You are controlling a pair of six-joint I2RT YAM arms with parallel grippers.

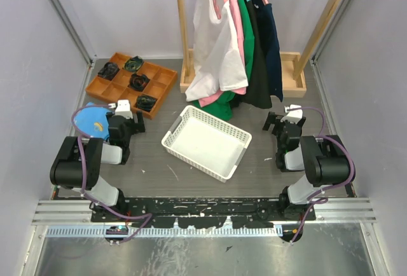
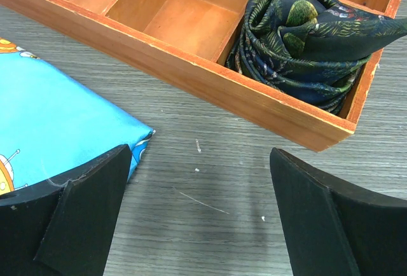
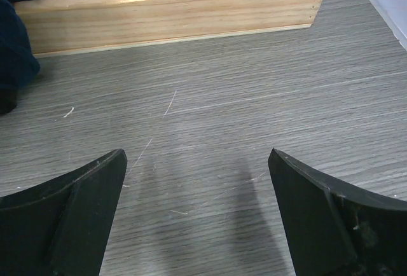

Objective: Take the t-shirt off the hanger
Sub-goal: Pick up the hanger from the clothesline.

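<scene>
white t-shirt hangs on rack | basket mid-table | left gripper, right gripper low, jaws seemingly apart

No words, numbers or signs can be read in any view. The blue cloth, just left of the left tool, has little orange drawings on it, with no letters to read.

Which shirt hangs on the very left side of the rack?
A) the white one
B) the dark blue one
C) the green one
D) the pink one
A: the white shirt hangs furthest left on the rack, with the pink shirt, the green shirt and the dark blue shirt all to its right.
</scene>
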